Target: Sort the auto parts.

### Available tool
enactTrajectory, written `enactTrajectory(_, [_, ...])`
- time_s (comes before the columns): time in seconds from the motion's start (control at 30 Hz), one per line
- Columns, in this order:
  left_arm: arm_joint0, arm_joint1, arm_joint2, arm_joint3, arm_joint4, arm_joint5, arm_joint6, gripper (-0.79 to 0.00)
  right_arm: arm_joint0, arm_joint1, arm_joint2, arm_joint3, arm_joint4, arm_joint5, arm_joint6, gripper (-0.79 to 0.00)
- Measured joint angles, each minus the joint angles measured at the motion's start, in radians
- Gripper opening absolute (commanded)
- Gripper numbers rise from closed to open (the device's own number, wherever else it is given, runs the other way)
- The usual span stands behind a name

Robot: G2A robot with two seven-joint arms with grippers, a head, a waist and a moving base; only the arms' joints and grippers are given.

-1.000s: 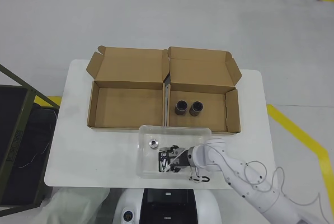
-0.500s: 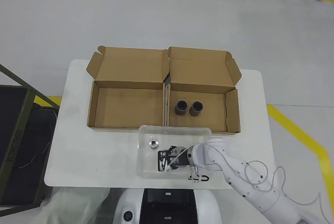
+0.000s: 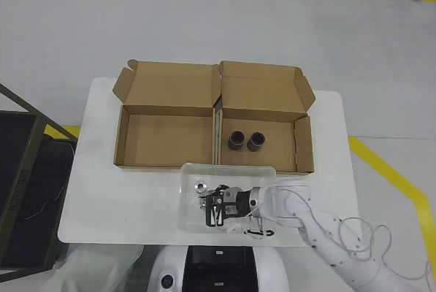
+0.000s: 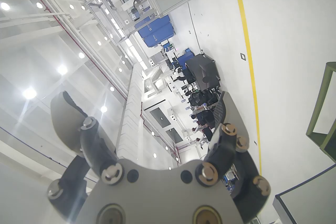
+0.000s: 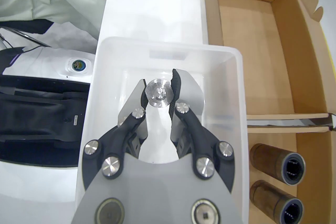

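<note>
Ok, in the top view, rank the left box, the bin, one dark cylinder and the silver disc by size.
1. left box, flap included; without it, close to the bin
2. bin
3. dark cylinder
4. silver disc, only slightly smaller

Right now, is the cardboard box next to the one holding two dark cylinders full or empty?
Empty: the box shows only bare brown floor; its neighbour holds both cylinders.
</note>
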Motion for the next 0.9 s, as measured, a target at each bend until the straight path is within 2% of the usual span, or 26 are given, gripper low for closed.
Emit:
enactTrajectory(0.27, [0.000,0.000,0.000,0.000,0.000,0.000,0.000,0.000,-0.015,0.005,0.054,-0.061,0.053,0.053,-0.075,-0.785])
enactTrajectory(0.9, [0.000,0.000,0.000,0.000,0.000,0.000,0.000,0.000,-0.046,0.010,0.212,-0.198,0.146,0.203,-0.352,-0.785])
